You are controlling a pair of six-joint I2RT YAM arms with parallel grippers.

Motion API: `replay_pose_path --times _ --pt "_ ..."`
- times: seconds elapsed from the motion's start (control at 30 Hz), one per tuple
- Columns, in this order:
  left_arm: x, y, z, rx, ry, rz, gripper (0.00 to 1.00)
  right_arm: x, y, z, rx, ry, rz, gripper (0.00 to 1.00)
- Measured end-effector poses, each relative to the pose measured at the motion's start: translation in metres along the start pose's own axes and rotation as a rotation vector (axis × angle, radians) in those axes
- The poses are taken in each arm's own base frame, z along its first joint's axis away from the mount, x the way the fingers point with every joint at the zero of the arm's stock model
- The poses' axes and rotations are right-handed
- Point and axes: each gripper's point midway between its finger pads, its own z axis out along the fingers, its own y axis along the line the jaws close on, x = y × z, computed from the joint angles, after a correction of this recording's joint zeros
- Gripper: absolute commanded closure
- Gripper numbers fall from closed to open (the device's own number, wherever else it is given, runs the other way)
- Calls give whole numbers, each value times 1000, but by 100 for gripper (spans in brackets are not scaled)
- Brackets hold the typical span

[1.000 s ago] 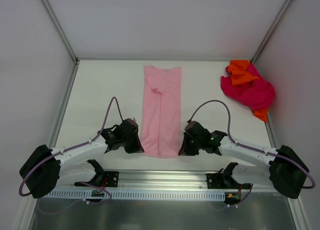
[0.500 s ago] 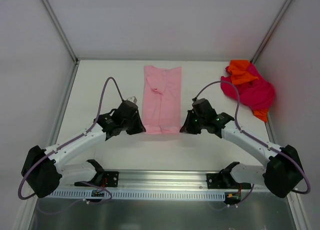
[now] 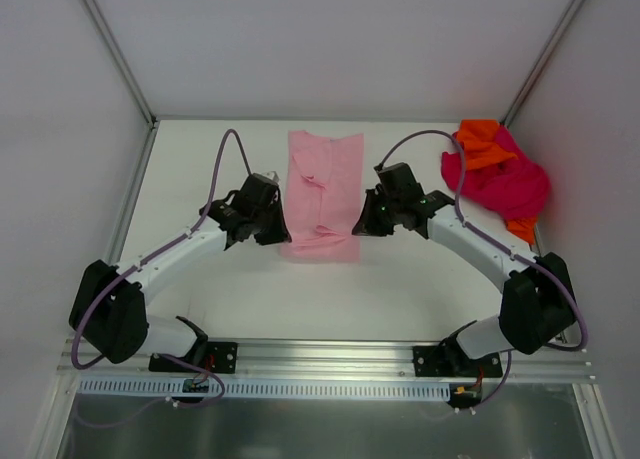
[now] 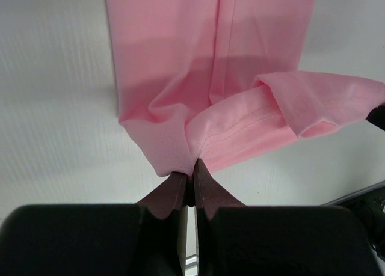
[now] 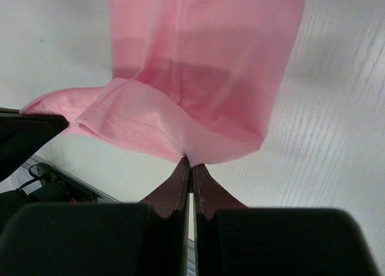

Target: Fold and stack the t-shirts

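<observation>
From above, the pink shirt [image 3: 322, 179] lies as a strip by the desk's far edge, its near hem held up between left gripper [image 3: 279, 236] and right gripper [image 3: 361, 229], I'd guess to fold it in half; a pile [image 3: 497, 176] waits in the far right corner. The left wrist view shows jaws clamped on one hem corner; the right wrist view, on the other.

Lab cell — white panel walls [image 3: 330, 39], aluminium posts [image 3: 113, 47] (slotted rail [image 3: 330, 387] at near edge).
</observation>
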Motion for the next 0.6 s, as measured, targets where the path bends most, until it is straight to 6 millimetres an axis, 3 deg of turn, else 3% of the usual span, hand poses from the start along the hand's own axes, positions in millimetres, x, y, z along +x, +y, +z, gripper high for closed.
replay_pose_path --times 0.6 --pt "-33 7 18 -20 -25 13 100 -21 -6 11 19 7 -48 99"
